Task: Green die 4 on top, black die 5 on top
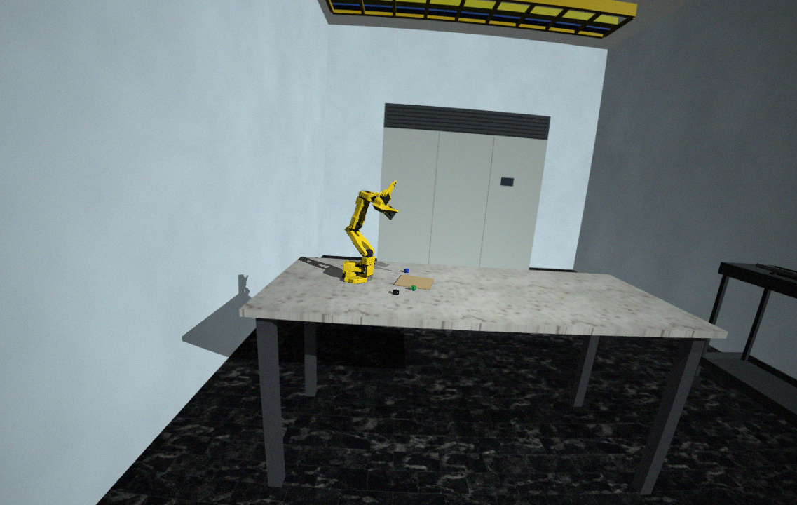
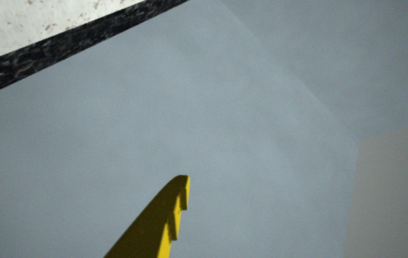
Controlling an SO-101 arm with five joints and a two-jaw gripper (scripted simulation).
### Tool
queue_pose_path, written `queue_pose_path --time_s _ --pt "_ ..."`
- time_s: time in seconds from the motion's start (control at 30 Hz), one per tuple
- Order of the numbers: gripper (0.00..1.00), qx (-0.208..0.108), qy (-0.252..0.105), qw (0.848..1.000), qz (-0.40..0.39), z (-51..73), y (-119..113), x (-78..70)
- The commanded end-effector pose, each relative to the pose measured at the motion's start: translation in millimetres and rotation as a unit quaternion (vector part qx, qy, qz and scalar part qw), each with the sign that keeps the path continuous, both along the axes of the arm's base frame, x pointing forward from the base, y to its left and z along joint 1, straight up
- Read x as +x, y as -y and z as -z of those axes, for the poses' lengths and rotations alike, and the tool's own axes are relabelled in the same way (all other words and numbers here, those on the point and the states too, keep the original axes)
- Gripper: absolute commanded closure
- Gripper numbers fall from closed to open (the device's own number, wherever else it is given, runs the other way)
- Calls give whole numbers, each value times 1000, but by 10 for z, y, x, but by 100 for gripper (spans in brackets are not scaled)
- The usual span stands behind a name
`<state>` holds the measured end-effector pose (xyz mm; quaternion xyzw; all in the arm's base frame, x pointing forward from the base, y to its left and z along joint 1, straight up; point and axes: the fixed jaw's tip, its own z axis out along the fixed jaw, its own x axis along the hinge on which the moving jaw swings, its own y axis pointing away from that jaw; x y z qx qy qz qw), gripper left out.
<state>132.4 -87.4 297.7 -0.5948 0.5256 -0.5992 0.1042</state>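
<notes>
In the exterior view my yellow arm stands at the table's back left with the gripper [image 1: 392,198] raised high and wide open, holding nothing. A tan mat [image 1: 420,282] lies flat on the table to the right of the arm's base. The green die [image 1: 412,288] sits at the mat's front edge; I cannot tell if it is on the mat. The black die [image 1: 396,292] lies on the table just left of it, off the mat. The blue die [image 1: 407,270] lies on the table behind the mat. The faces are too small to read. The wrist view shows only one yellow finger [image 2: 168,218] against the wall.
The marble table [image 1: 514,307] stretches far to the right and front. A grey cabinet [image 1: 463,194] stands behind it. A black side bench [image 1: 784,288] stands at the far right.
</notes>
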Motion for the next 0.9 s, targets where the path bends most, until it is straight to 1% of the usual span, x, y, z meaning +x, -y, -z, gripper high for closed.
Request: queue_pose_path --time_s 0.0,0.63,0.87 --pt "0 0 1 1000 0 -2 0 -2" --pt "0 1 1 1000 0 -2 1 -2" --pt "1 13 4 1000 5 19 14 13"
